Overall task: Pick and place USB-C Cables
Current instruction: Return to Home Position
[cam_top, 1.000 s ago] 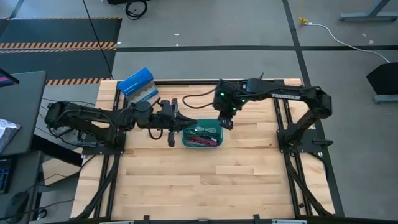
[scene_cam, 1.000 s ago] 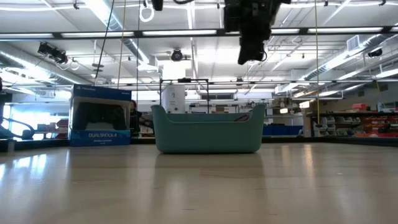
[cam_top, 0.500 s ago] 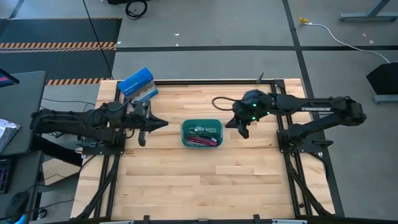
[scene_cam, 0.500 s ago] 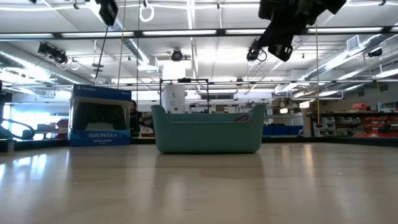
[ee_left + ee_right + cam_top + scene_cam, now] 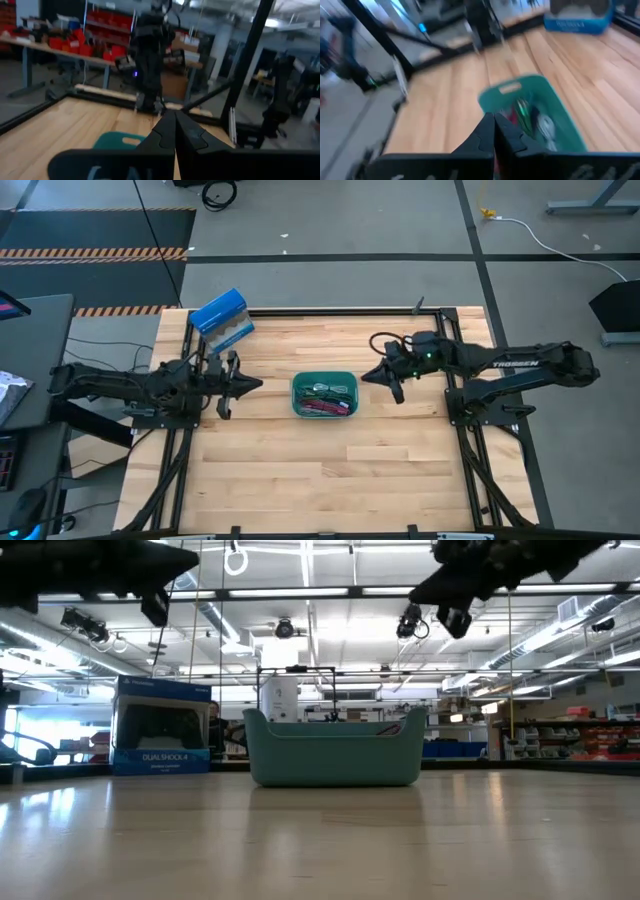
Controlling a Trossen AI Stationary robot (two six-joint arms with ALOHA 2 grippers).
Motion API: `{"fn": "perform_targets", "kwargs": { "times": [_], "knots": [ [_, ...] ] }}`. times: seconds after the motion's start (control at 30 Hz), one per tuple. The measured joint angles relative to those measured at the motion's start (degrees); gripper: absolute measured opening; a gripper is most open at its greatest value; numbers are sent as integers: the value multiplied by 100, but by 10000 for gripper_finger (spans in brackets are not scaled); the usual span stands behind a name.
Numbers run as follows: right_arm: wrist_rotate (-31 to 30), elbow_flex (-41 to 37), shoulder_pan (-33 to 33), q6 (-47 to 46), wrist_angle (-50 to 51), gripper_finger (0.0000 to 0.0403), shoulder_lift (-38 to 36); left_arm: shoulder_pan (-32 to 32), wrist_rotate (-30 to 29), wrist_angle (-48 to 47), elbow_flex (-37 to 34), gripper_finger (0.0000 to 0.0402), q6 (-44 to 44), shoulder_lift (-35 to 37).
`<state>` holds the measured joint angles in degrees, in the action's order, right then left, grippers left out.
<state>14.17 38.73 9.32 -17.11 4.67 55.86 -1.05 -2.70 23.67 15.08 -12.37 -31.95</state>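
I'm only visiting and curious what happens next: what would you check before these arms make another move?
1. The USB-C cables lie inside the teal bin: ok.
2. The teal bin stands upright: ok.
3. The left gripper is shut, empty and apart from the bin: ok.
4. The right gripper is shut, empty and apart from the bin: ok.
5. Number of cables in the bin: cannot tell.
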Motion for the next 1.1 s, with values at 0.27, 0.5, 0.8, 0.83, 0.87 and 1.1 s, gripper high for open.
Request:
{"fn": "perform_targets", "kwargs": {
  "times": [0.27, 0.5, 0.8, 0.83, 0.87, 1.1],
  "knots": [
    [92, -1736, 71, -865, -3257, 2, -7, 51, -33, 1644, -1019, 0, -296, 59],
    [393, -2323, 215, -776, -3716, 2, -48, 51, 9, 1560, -1265, 0, -243, 61],
    [558, -3490, 418, -1294, -5276, 2, -349, 51, 22, 1171, -1459, 0, -383, 188],
    [564, -3600, 433, -1326, -5320, 2, -425, 51, 28, 1104, -1459, 0, -399, 255],
    [562, -3693, 447, -1368, -5341, 2, -512, 51, 52, 964, -1459, 0, -447, 343],
    [634, -3830, 480, -1404, -5044, 1, -1185, 51, 66, 44, -1458, 0, -657, 1206]
  ]
}}
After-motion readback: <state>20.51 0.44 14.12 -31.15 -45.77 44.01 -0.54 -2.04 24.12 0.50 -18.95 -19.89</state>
